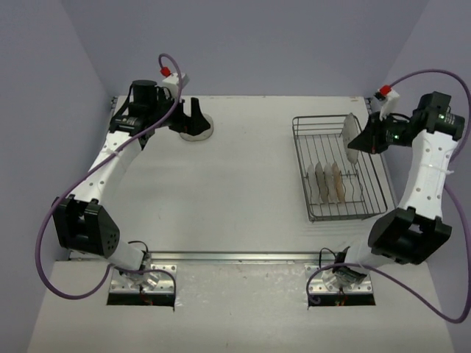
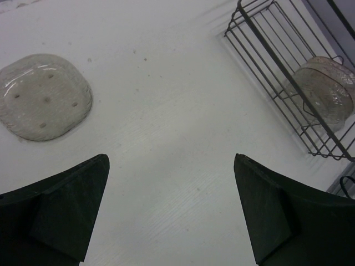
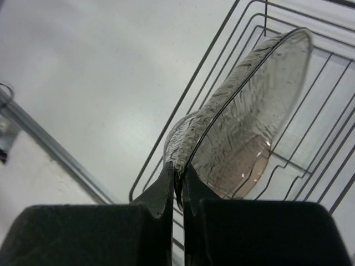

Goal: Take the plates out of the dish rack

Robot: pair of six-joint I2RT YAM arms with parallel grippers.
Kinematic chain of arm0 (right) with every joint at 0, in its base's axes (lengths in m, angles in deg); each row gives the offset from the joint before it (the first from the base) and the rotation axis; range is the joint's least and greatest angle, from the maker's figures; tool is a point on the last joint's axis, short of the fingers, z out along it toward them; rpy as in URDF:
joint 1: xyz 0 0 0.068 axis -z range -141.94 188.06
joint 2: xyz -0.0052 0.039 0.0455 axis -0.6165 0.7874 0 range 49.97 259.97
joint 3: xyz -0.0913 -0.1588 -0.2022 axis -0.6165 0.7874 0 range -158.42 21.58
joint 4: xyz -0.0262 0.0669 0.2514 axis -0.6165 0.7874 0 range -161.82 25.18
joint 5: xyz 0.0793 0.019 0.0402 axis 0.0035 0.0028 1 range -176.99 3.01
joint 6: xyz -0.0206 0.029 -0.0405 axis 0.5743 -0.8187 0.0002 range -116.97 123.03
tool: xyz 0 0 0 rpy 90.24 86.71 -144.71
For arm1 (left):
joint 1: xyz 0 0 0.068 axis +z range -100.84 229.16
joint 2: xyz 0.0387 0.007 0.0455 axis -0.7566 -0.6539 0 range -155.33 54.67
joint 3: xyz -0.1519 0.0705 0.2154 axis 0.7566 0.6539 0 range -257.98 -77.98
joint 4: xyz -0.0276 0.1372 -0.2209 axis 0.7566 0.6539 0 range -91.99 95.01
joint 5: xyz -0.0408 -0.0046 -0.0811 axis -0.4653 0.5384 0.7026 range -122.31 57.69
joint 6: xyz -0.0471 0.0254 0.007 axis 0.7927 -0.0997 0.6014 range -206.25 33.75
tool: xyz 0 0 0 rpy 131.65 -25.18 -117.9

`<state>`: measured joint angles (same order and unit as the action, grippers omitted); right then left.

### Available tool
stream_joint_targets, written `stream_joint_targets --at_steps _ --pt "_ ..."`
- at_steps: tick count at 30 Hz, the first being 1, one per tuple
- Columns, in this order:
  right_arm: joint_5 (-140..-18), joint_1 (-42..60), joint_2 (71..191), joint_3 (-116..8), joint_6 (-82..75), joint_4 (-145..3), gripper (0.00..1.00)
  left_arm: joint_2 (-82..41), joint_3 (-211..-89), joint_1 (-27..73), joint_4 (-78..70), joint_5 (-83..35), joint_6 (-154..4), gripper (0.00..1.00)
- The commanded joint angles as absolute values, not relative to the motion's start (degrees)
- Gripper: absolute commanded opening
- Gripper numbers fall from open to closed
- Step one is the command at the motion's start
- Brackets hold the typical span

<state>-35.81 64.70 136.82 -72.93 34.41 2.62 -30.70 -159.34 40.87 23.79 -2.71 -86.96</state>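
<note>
From above, we see the right gripper pinching a translucent plate upright at the far end of the dish rack. Four more plates stand between its tines. The left gripper hovers far left over a second clear plate lying on the table.

The left wrist view shows its fingers spread wide, holding nothing.

The right wrist view shows both fingers clamped on the translucent plate's thin rim. We judge that grip slim: the plate could pivot, slip, or snag a wire when lifted.
</note>
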Motion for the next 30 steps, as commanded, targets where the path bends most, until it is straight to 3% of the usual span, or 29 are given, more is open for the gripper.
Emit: stream_joint_targets --at_steps 1,8,15,20,30 --pt "-47.46 48.94 123.59 -62.95 40.27 -10.73 0.0 -28.84 -163.31 40.28 23.92 5.78 -83.36 0.93" --pt "-68.41 21.0 111.05 -49.18 46.42 -27.87 0.0 -30.45 -165.42 39.52 30.17 7.82 -85.95 0.91" --pt "-83.43 4.45 111.13 -40.78 56.67 -34.0 0.0 -34.99 -169.38 31.83 40.41 8.15 -93.51 0.9" --pt "-93.8 -3.4 108.62 -29.36 71.47 -46.75 0.0 -37.37 -169.95 24.71 44.08 5.16 -95.95 0.89" --pt "-97.89 -8.45 104.97 -15.89 86.32 -63.53 0.0 -40.98 -169.13 19.0 44.14 -0.04 -96.36 0.85"
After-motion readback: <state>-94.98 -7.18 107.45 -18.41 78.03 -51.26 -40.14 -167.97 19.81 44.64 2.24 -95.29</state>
